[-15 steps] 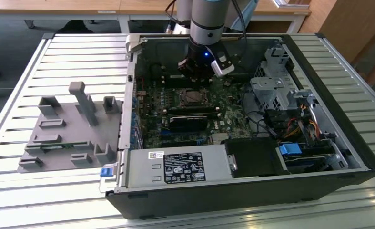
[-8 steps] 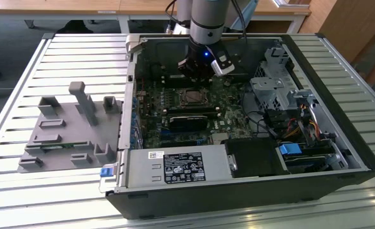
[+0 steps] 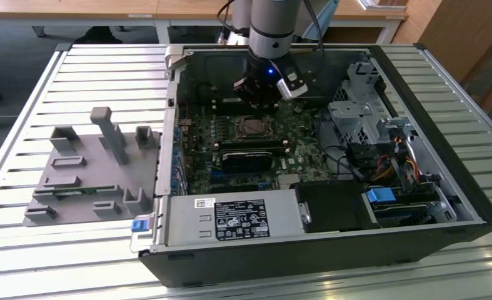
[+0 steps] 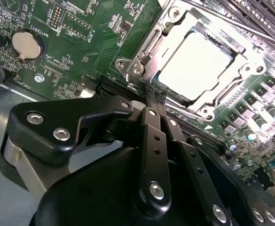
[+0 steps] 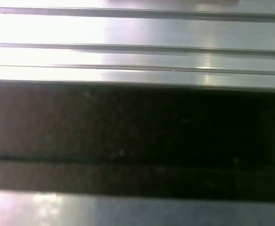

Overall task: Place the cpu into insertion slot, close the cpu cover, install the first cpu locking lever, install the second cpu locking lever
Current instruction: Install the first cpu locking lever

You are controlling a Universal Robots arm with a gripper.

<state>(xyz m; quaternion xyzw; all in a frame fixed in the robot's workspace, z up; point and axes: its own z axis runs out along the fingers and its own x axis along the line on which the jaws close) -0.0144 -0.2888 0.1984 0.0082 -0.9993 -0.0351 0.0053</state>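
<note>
The cpu [image 4: 196, 63] lies flat in the insertion slot [image 3: 252, 128] in the middle of the green motherboard [image 4: 104, 33], its pale metallic face showing. The cpu cover [image 4: 175, 26], a grey metal frame, lies down around it. A thin metal lever rod [image 4: 236, 26] runs along the socket's far side. My gripper [image 4: 151, 94] is shut, its black fingers [image 4: 153, 136] meeting at the edge of the cover by a corner screw; nothing is pinched between them. In the exterior view the gripper [image 3: 258, 100] hangs just behind the socket, inside the open computer case.
The case [image 3: 446, 206] lies on a slatted aluminium table [image 3: 95, 69]. A black card [image 3: 250, 156], power supply [image 3: 233, 220] and drive cage [image 3: 358, 119] surround the socket. A grey fixture [image 3: 87, 169] stands at the exterior view's left. A coin battery [image 4: 27, 42] sits on the board.
</note>
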